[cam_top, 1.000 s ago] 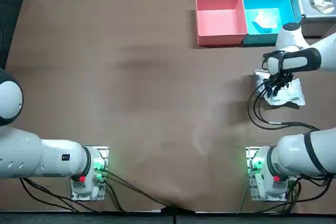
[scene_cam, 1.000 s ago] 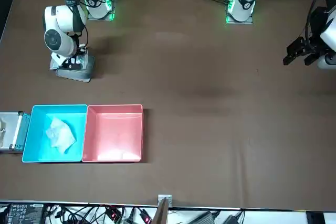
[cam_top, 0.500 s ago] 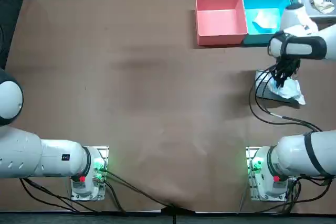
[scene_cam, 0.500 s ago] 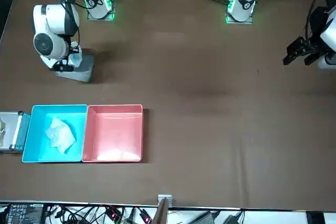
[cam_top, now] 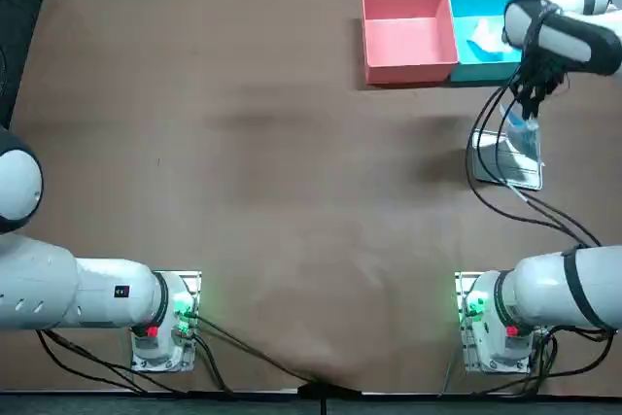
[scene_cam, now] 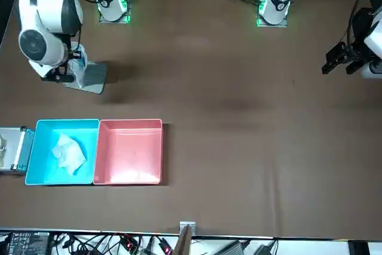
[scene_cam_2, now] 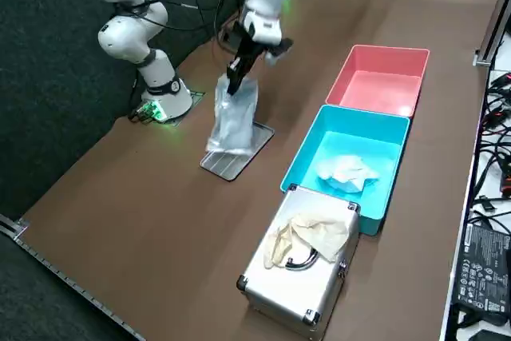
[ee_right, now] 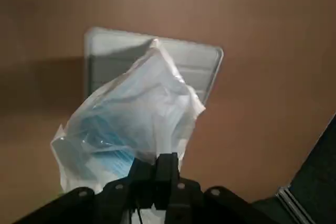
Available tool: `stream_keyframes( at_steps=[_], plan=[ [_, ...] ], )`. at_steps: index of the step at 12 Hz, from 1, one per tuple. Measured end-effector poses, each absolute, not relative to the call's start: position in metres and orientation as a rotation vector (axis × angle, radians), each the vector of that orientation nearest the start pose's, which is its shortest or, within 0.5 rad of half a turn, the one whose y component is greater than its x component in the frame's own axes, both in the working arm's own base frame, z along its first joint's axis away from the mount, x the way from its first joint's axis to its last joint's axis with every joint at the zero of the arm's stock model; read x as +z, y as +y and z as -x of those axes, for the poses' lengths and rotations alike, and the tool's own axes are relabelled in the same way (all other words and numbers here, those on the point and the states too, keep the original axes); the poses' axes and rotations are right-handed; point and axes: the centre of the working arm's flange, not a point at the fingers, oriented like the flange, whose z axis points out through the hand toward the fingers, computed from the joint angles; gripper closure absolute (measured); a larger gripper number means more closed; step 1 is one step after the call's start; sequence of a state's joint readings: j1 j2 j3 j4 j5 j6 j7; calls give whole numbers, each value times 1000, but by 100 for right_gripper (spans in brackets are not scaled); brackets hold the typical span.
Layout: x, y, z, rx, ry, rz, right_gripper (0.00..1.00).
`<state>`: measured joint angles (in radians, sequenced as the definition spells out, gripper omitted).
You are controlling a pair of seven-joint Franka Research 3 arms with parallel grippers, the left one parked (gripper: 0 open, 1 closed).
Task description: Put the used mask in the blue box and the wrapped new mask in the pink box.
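My hand (scene_cam_2: 237,77) has risen from the grey tray (scene_cam_2: 226,165), clenched on the top of the wrapped new mask (scene_cam_2: 233,117) hanging above it; such a thin pinch may slip, dropping the bag in the nearer blue box (scene_cam_2: 375,137), not the pink box (scene_cam_2: 379,89).

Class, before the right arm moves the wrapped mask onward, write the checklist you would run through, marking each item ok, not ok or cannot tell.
1. Grip: right gripper shut on the top of the wrapped new mask: ok.
2. Wrapper's lower edge clear of the grey tray: cannot tell.
3. Pink box empty, ready to receive it: ok.
4. Used mask already in the blue box: ok.
5. Table bare between tray and pink box: ok.
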<state>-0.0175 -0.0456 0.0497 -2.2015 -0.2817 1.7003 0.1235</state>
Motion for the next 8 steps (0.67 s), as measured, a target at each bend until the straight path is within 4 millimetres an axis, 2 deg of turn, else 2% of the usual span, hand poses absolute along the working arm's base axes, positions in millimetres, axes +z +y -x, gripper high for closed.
stream_keyframes(
  at_steps=[4,8],
  plan=[
    [448,15,-507,496,29,3322,98],
    [496,31,-540,299,115,3293,98]
  ],
)
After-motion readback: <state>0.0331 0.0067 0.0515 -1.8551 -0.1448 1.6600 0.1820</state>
